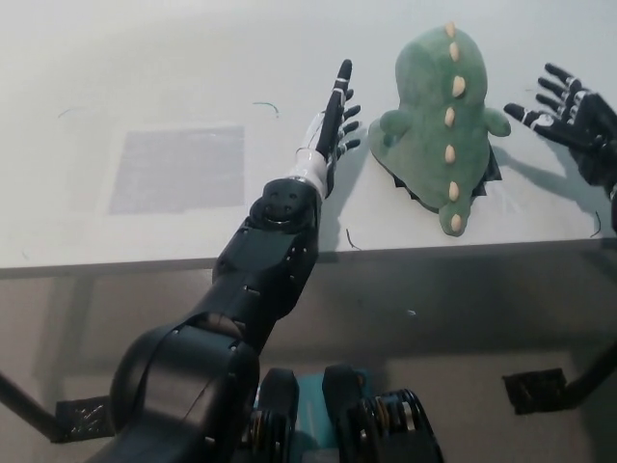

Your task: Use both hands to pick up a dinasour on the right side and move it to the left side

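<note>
Green and soft, the dinosaur (445, 121) lies on the white table (145, 77) in the upper right of the frame. One hand (333, 130) is just left of it, fingers spread and holding nothing. The other hand (569, 111) is near its right side, also spread wide and holding nothing. Neither one touches the toy.

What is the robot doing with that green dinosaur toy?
It is getting ready to pick it up. The green plush dinosaur lies on the white table. The left robot hand and the right robot hand are open, one on each side of it. Neither touches it yet.
</note>
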Robot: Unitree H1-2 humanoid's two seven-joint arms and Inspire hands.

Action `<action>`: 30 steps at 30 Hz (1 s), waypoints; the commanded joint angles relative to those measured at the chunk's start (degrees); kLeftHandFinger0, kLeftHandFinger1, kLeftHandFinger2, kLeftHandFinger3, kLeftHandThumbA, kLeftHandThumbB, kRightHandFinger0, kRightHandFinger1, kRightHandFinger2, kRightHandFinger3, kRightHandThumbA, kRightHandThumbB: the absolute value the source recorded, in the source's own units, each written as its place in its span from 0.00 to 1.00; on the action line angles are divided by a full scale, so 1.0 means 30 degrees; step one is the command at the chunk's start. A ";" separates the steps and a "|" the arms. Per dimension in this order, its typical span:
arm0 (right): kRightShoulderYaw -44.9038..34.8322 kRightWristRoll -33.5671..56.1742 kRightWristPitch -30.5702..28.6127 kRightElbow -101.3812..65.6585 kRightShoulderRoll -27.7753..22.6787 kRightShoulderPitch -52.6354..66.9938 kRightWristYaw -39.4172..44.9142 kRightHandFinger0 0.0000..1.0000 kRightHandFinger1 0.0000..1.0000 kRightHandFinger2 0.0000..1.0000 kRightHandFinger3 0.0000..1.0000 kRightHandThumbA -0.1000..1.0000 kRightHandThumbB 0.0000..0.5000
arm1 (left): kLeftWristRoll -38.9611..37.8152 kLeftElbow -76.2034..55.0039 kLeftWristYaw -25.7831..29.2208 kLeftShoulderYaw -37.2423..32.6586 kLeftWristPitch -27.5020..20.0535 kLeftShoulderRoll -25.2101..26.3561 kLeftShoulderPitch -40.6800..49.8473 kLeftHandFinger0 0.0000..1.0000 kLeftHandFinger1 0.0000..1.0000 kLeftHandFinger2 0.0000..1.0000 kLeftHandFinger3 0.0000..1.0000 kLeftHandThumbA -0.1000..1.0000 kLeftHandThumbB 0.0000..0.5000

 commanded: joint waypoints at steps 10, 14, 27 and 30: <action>0.0185 -0.0569 -0.1258 0.1964 0.0702 -0.1264 -0.1310 1.00 1.00 1.00 1.00 1.00 0.33 | 0.0266 0.0213 -0.0041 -0.0279 -0.0161 0.0123 -0.0289 1.00 1.00 1.00 1.00 1.00 0.90; 0.0220 -0.0603 -0.1440 0.2218 0.0788 -0.1374 -0.1216 1.00 1.00 1.00 1.00 1.00 0.37 | 0.0110 0.0227 -0.0066 -0.0212 -0.0049 0.0167 -0.0249 1.00 1.00 1.00 1.00 1.00 0.90; 0.0271 -0.0624 -0.1819 0.2763 0.1185 -0.1973 -0.1386 1.00 1.00 1.00 1.00 1.00 0.40 | 0.0402 0.0254 -0.0053 -0.0566 0.0003 0.0142 -0.0679 1.00 1.00 1.00 1.00 1.00 0.85; 0.0399 -0.0773 -0.1980 0.2784 0.1463 -0.2066 -0.1590 1.00 1.00 1.00 1.00 1.00 0.41 | 0.0243 0.0193 -0.0151 -0.0549 0.0163 -0.0042 -0.0949 1.00 1.00 1.00 1.00 1.00 0.79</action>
